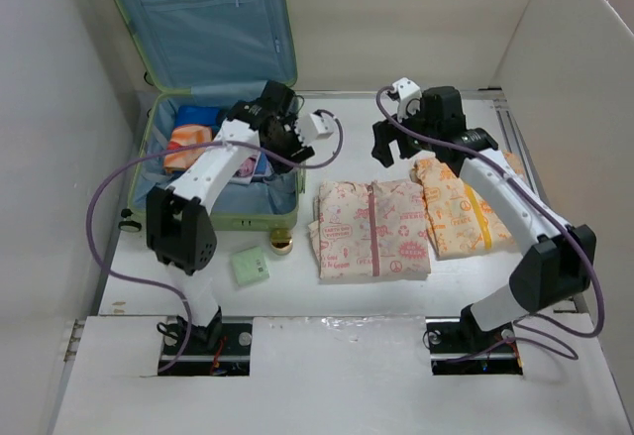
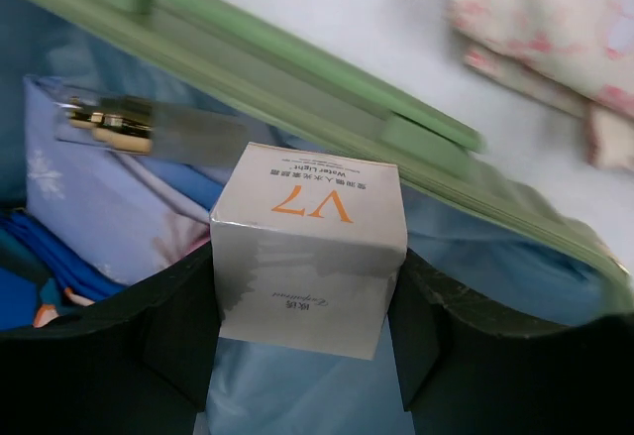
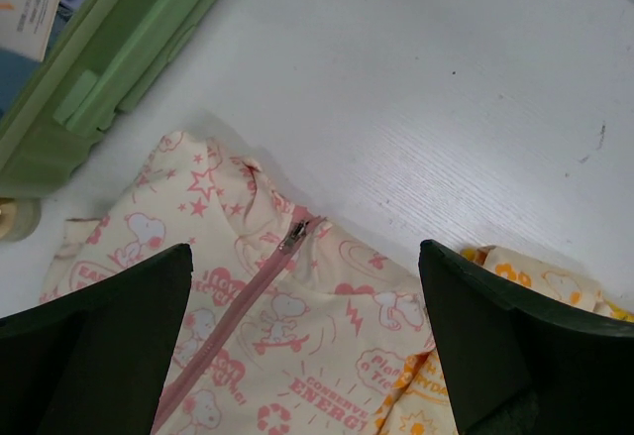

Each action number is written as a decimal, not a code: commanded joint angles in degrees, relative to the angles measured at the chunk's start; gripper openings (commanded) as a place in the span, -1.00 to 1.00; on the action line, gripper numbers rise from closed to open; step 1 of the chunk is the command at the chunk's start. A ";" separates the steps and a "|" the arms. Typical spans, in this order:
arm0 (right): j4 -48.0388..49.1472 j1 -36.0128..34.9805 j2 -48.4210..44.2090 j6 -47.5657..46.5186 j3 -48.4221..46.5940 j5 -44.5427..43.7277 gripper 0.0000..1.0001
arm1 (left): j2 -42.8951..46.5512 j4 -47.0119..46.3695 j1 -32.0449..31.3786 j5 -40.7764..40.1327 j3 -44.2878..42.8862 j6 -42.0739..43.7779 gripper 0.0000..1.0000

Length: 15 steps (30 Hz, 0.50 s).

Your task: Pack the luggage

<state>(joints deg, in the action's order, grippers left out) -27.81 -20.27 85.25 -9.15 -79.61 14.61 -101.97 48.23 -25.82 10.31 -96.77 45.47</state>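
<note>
The luggage lies open at the back left, its green shell on the table and its blue-lined lid upright. My left gripper is shut on a white box by the case's right rim. In the left wrist view the white box, printed with an orange "V7", sits between both fingers, with blue lining below it. My right gripper hangs open above the collar of a cream jacket with pink print and zipper. Nothing sits between the fingers of the right gripper.
An orange-print garment lies right of the pink one. A small green box and a gold-capped jar sit before the case. Orange and blue items and a pale pouch lie inside. White walls enclose the table.
</note>
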 commanded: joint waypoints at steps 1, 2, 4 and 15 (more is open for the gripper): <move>1.98 1.20 2.80 -2.89 -5.11 3.93 1.00 | -5.31 1.15 5.06 -0.12 -10.70 -1.01 -1.00; 1.97 1.20 3.51 -2.89 -5.81 3.93 1.00 | -6.21 2.30 5.60 0.41 -12.11 -0.48 -1.00; 1.45 1.73 4.74 -3.42 -7.56 3.93 1.00 | -6.75 2.31 5.61 -0.90 -11.78 0.83 -1.00; 0.30 2.25 8.97 -4.04 -8.55 5.25 1.00 | -5.25 2.83 5.61 0.67 -1.41 6.99 -1.00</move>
<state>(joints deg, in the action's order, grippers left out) -28.10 -18.39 94.13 -12.29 -86.78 18.13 -110.10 48.34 -20.05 8.88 -99.15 49.80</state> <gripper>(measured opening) 0.998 0.551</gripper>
